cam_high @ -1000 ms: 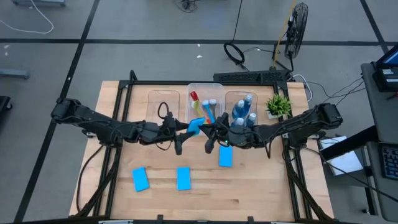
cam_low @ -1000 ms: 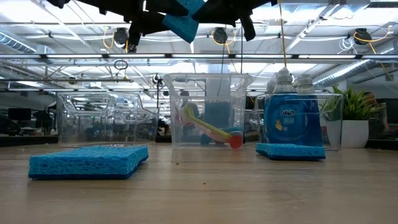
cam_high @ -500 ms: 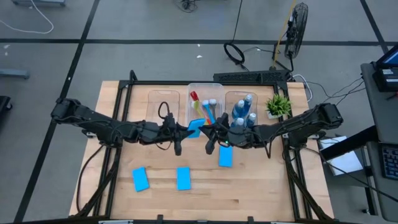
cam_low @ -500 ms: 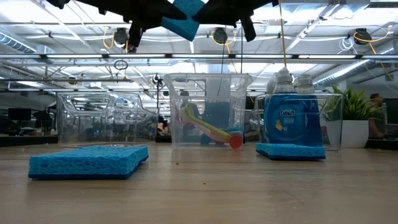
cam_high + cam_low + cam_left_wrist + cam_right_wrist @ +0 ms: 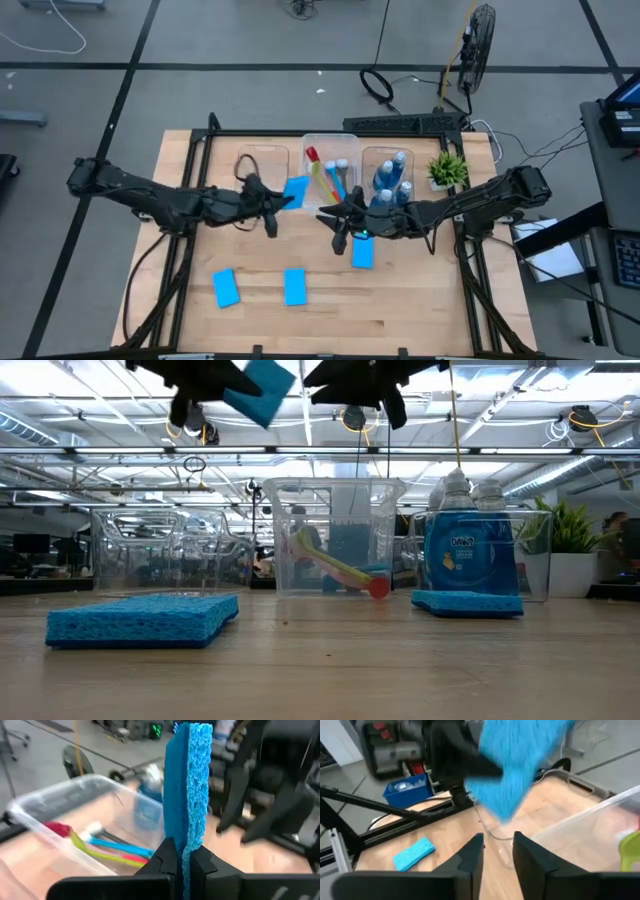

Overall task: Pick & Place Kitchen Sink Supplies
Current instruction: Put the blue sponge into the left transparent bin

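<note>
The left gripper (image 5: pixel 280 197) is pinching a flat, bright-blue porous sponge (image 5: pixel 296 190) on edge, carrying it high beside the middle tub (image 5: pixel 330 140), probably toward the tub left of it. The right gripper (image 5: pixel 338 222) is hovering just in front of the middle tub, fingers slightly parted and holding nothing.
</note>
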